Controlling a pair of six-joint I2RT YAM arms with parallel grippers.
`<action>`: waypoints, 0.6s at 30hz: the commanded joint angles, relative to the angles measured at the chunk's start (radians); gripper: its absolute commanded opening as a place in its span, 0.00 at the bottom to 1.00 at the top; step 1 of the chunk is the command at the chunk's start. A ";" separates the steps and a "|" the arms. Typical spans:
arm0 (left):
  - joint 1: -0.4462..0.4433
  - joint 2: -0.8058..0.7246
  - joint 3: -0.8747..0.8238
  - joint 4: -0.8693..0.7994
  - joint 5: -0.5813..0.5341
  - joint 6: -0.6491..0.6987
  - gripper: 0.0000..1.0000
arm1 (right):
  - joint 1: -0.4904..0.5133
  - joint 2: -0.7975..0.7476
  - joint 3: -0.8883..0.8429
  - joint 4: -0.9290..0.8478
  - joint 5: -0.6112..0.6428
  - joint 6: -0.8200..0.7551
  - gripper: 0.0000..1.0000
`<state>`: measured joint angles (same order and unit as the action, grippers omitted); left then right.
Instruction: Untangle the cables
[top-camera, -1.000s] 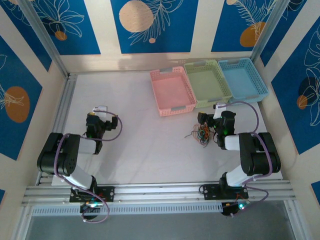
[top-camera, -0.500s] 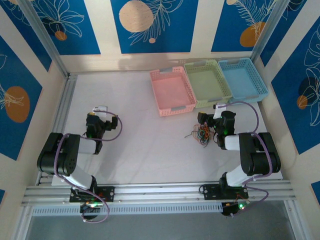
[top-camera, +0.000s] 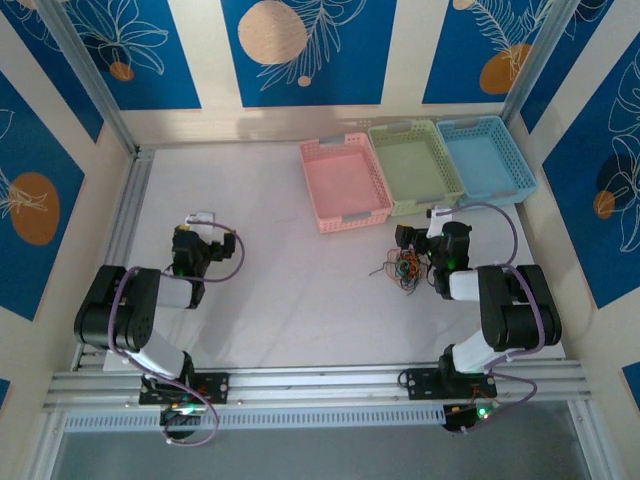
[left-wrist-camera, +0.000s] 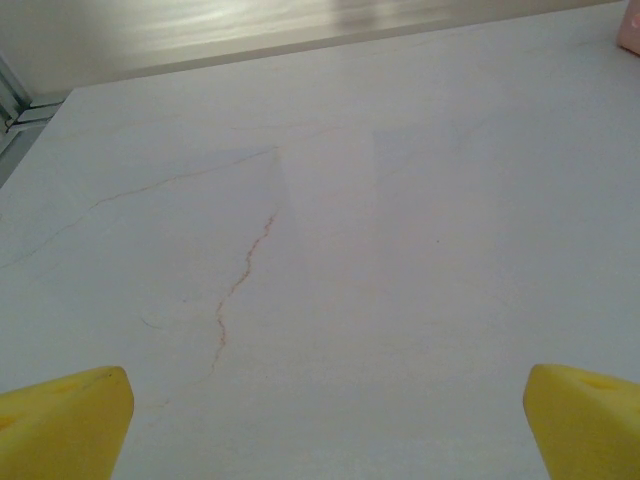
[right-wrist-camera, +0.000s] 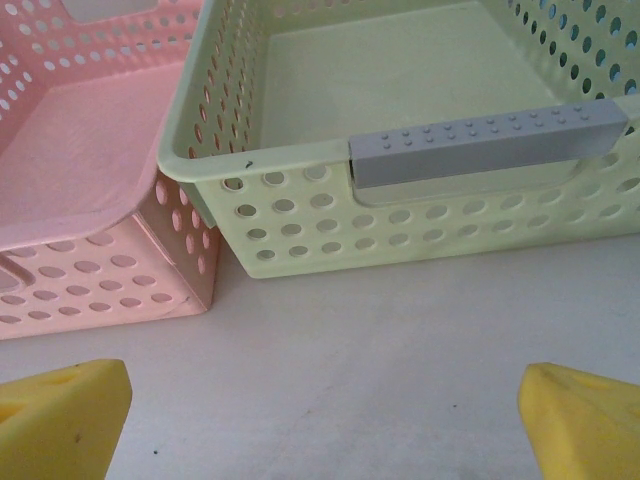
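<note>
The cables (top-camera: 402, 268) lie as one small multicolour clump of thin red, orange, green and dark wires on the white table (top-camera: 290, 290), just left of my right arm's wrist. My right gripper (top-camera: 440, 218) points away from them toward the baskets; its yellow fingertips (right-wrist-camera: 65, 415) stand wide apart, and this open gripper (right-wrist-camera: 325, 430) has only bare table between them. My left gripper (top-camera: 200, 222) rests at the left side of the table, far from the clump. That gripper (left-wrist-camera: 325, 425) is open over bare table, with nothing held.
Three perforated baskets stand in a row at the back right: pink (top-camera: 311, 190), green (top-camera: 425, 203) and blue (top-camera: 522, 160). The green basket (right-wrist-camera: 300, 160) with its grey handle bar (right-wrist-camera: 490, 145) and the pink basket (right-wrist-camera: 100, 260) are close ahead of my right gripper. A faint reddish hairline (left-wrist-camera: 245, 275) marks the table ahead of the left gripper.
</note>
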<state>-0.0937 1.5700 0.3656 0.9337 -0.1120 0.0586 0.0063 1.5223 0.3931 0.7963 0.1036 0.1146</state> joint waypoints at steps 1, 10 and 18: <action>0.010 -0.009 0.008 0.003 0.014 -0.009 1.00 | -0.004 0.000 0.024 0.010 -0.008 -0.015 0.99; -0.012 -0.036 -0.006 0.011 0.005 0.022 1.00 | -0.006 0.001 0.026 0.006 -0.018 -0.011 0.99; -0.078 -0.263 0.019 -0.199 -0.079 0.073 1.00 | 0.033 -0.109 0.126 -0.268 0.053 -0.020 0.99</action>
<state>-0.1474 1.3758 0.3679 0.8082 -0.1528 0.0933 0.0208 1.4906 0.4469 0.6689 0.1101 0.1036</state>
